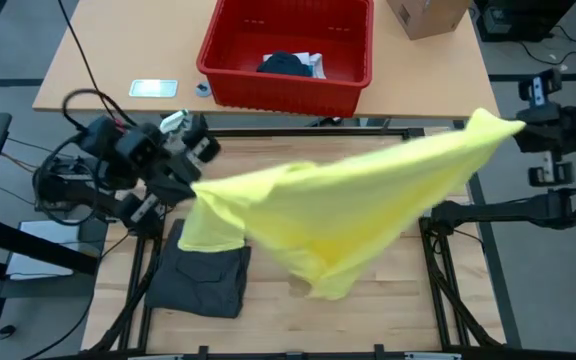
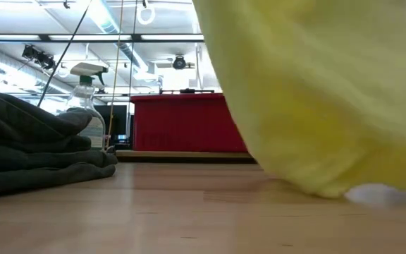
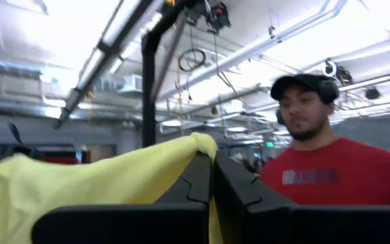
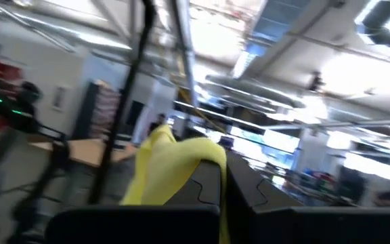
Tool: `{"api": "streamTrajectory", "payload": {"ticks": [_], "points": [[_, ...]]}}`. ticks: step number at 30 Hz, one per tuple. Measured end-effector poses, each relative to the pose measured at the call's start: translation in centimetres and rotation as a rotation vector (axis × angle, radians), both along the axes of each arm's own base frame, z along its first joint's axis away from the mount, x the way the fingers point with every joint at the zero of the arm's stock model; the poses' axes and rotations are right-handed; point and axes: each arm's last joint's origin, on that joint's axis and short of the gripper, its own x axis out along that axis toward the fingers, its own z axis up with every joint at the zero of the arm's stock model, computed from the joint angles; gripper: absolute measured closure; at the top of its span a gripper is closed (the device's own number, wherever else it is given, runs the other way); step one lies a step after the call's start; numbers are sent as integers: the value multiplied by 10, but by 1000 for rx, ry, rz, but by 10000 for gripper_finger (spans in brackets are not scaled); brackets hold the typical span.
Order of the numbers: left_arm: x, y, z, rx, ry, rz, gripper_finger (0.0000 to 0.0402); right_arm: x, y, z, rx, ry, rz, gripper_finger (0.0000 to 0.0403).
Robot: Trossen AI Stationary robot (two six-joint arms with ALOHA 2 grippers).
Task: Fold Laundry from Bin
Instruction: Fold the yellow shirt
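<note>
Yellow garment (image 1: 338, 215) stretched midair over table, left gripper (image 1: 193, 185) and right gripper (image 1: 513, 125) each clamped on a corner. Dark grey garment (image 1: 203, 275) already folded; more laundry (image 1: 288, 65) waits in red bin (image 1: 283, 90).

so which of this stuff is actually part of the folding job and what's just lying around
Job: yellow garment, shut in both grippers (left, right); folded grey garment; red bin with clothes.
Lying about: cardboard box, spray bottle, phone.

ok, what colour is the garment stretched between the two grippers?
Bright yellow garment, plain with no pattern. Shows best in the high view.
</note>
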Motion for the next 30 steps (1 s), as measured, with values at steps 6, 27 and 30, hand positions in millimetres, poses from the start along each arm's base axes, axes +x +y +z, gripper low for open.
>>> {"api": "streamTrajectory", "payload": {"ticks": [6, 27, 30], "points": [[24, -13, -11, -19, 49, -20, 390, -14, 8, 4, 4, 20, 144, 395], [55, -1, -50, -344, 699, 707, 391, 52, -31, -43, 373, 513, -503, 396], [51, 19, -75, -460, 913, 937, 391, 92, -49, -64, 329, 624, -721, 396]]}}
